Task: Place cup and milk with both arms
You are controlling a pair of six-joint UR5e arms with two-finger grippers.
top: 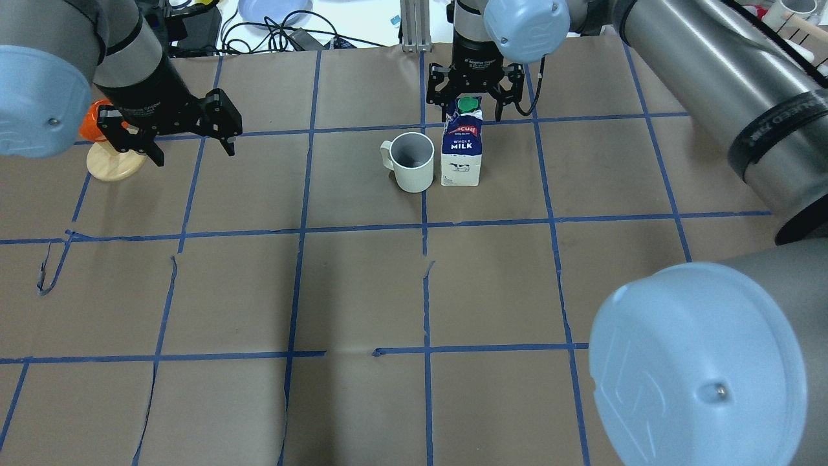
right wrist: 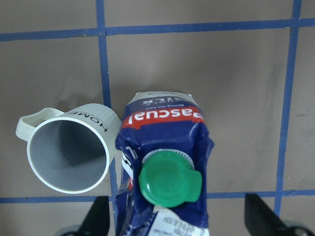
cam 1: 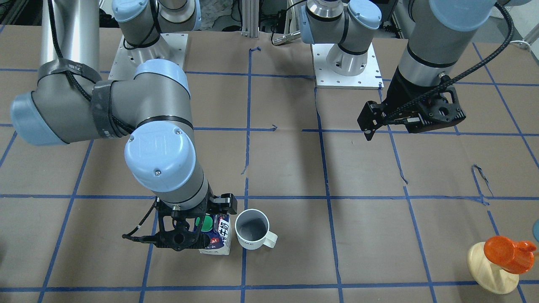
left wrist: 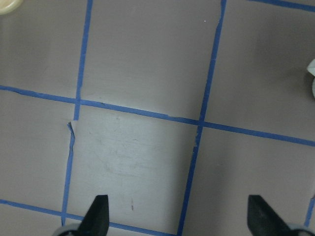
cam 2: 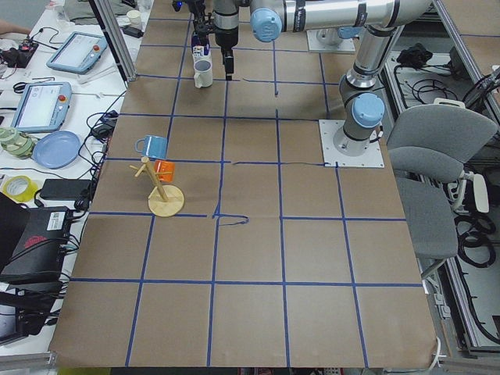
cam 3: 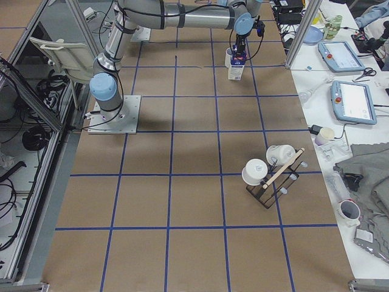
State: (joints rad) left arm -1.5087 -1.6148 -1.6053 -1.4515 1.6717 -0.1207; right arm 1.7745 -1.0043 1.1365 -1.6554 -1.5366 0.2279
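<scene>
The white cup (top: 413, 162) stands upright on the brown table with its handle pointing away from the milk (top: 460, 152), which stands upright touching or almost touching it. My right gripper (top: 474, 110) hangs over the carton's green cap. In the right wrist view its fingers (right wrist: 101, 219) are wide apart on either side of the milk (right wrist: 167, 147) and do not touch it; the cup (right wrist: 69, 157) is beside it. My left gripper (top: 193, 150) is open and empty over bare table (left wrist: 147, 162). In the front view the milk (cam 1: 219, 240) and cup (cam 1: 252, 229) sit below my right gripper (cam 1: 206, 219).
A wooden mug tree (top: 116, 162) with an orange mug (cam 1: 507, 252) stands well away from my left gripper (cam 1: 391, 126). A black rack (cam 3: 270, 176) with white mugs stands near the table's right end. Blue tape lines grid the table. Tablets and cables lie beyond the far edge.
</scene>
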